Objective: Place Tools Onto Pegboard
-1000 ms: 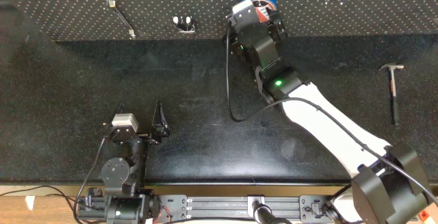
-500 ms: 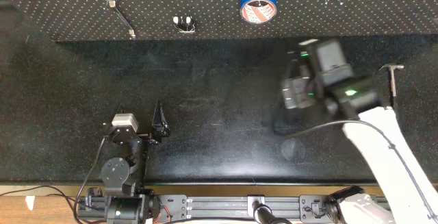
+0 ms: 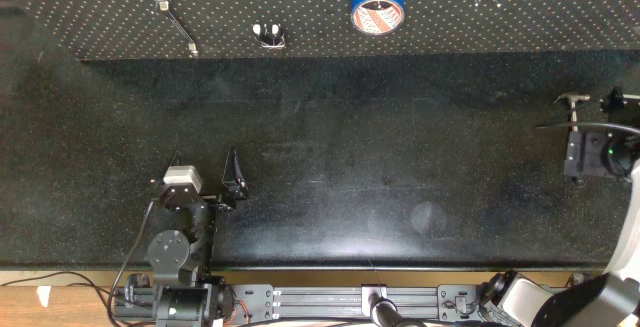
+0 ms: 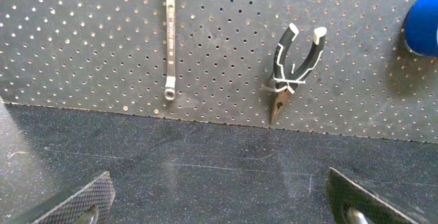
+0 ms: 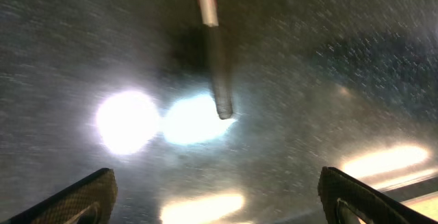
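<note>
The right gripper (image 5: 217,196) hangs over the hammer (image 5: 219,73) at the far right of the table (image 3: 400,167), fingers spread wide and holding nothing. The blurred handle seems to lie flat on the table. The left gripper (image 4: 219,200), also spread, sits near its base facing the pegboard (image 4: 82,46), where wrench (image 4: 169,32), pliers (image 4: 294,63) and tape (image 3: 377,4) hang.

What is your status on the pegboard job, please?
Left fingers open, near their base. Right fingers open, above the hammer. It lies on the table, not yet hung. Nothing blocking it.
</note>
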You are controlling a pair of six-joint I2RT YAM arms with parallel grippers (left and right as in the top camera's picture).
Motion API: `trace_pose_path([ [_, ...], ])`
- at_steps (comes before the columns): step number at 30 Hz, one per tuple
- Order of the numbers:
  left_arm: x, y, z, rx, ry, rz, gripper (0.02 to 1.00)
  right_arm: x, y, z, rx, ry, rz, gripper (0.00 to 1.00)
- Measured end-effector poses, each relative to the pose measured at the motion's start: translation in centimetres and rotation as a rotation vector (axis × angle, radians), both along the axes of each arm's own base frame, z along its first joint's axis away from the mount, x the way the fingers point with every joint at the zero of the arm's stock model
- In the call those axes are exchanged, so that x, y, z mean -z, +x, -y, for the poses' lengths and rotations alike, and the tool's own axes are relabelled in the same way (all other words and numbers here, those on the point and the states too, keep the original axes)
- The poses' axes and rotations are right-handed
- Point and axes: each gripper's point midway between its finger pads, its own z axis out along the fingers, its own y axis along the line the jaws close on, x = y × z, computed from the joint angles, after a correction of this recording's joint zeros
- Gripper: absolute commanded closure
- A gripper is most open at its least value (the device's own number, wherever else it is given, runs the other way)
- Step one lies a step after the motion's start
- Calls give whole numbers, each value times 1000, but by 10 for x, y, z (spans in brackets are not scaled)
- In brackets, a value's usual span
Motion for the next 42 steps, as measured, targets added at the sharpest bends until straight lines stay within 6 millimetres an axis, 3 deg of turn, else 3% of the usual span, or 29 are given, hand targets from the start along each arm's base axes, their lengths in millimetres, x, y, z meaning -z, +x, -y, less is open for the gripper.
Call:
trace_pose_path([
  [2,0,0,0,0,0,0,23,13,-3,12,-59,43,-5,40],
  [7,0,0,0,0,0,0,23,51,7,8,-311,153,-37,40],
  [15,0,0,0,0,0,0,23,88,31,25,-373,140,-15,40],
  [21,0,0,0,0,0,0,23,92,35,25,-389,125,-26,40],
  [26,0,0,0,0,0,0,23,96,48,11,-405,74,-85,42],
  [32,0,0,0,0,0,0,23,102,45,11,-270,108,-94,42],
  [42,0,0,0,0,0,0,25,102,41,9,-248,123,-105,42],
])
